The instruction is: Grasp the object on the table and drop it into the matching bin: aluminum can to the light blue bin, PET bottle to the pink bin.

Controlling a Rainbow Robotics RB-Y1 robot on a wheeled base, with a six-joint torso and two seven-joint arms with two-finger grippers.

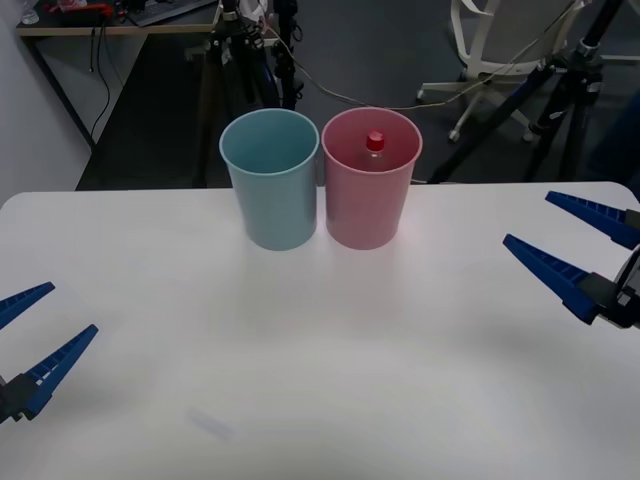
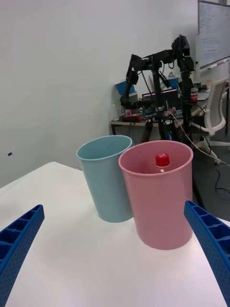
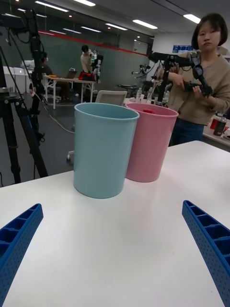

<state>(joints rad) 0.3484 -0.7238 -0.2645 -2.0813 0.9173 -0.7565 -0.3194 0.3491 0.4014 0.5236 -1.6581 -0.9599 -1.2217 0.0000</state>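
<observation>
Front view shows you the bottle point(image 1: 375, 142) already inside the pink bin point(image 1: 368, 205); you see its red cap just below the rim, toward the far wall. The light blue bin point(image 1: 273, 200) stands just beside the pink one, on its left, and they seem to touch. So the sorting looks finished, in my judgement.

The left end effector point(image 1: 25, 340) hangs well above the near left part of the bench point(image 1: 330, 340), fingers spread wide and holding nothing. The right end effector point(image 1: 575, 240) is at the right edge, also wide and empty.

If you must take the bottle again, I think it is light, thin-walled and smooth, so it can dent or slip. The body is hidden by the bin wall, so the neck under the cap is the only place to hold.

The bench is white, flat and plain. Behind it you have a dark floor, tripods point(image 1: 560, 90), a white office chair point(image 1: 500, 40) and loose cables.
</observation>
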